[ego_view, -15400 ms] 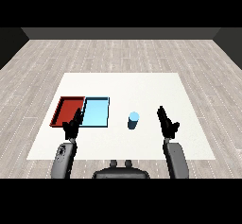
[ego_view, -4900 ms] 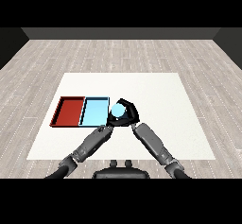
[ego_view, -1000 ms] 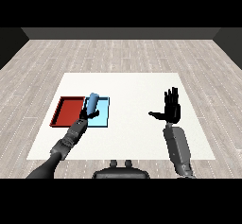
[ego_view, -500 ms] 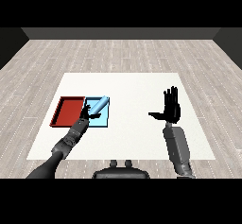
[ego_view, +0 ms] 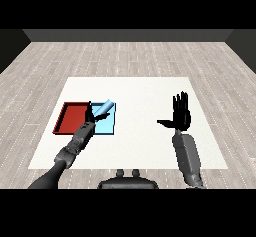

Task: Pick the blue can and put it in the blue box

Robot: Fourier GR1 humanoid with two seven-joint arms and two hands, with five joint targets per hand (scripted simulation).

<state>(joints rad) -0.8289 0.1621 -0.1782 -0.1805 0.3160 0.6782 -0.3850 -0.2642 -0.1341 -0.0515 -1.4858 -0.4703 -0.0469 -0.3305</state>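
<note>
A white desk [ego_view: 145, 93] is standing on a grey plank floor [ego_view: 150, 56]. On it, a red tray [ego_view: 70, 118] and a light blue tray [ego_view: 105, 127] are lying side by side, touching. The smooth blue can [ego_view: 102, 109] is lying tilted over the blue tray. The left hand [ego_view: 90, 115] is sitting just beside it, fingers straight. The right hand [ego_view: 180, 116] is hanging apart, fingers spread wide, holding nothing.

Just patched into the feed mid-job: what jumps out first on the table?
The blue can lies tilted in the light blue tray, with the left hand right beside it. Next to that sits the red tray. On the other side, the right hand is held up, fingers spread, holding nothing.
</note>
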